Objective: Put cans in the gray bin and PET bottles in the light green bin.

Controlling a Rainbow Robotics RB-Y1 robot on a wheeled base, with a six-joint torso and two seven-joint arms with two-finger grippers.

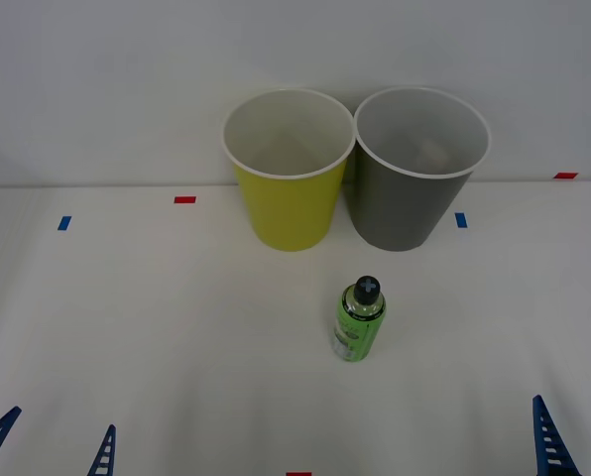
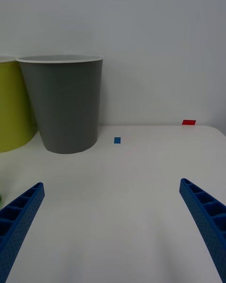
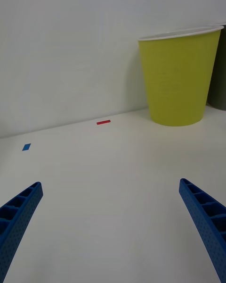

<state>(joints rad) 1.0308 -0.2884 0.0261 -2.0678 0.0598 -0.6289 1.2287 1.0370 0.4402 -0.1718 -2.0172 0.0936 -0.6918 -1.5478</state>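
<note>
Blue ribbed fingers of the left gripper (image 1: 50, 442) stand apart at the near edge of the bench (image 1: 127, 317), well to the left of the bottle and holding nothing. Farther back and to the bottle's left stands the light green bin (image 1: 288, 203), upright, with its side touching or almost touching the gray bin (image 1: 412, 203), which is behind the bottle and slightly right. The green bottle (image 1: 358, 321) itself stands upright on its base, black cap up, near the bins but apart from them. Right of the bottle, at the near edge, the right gripper (image 2: 113, 217) waits with fingers wide apart and empty.

Judging by position, the right gripper is closer. It should approach low, close on the bottle's body below the cap, and avoid tipping it.
</note>
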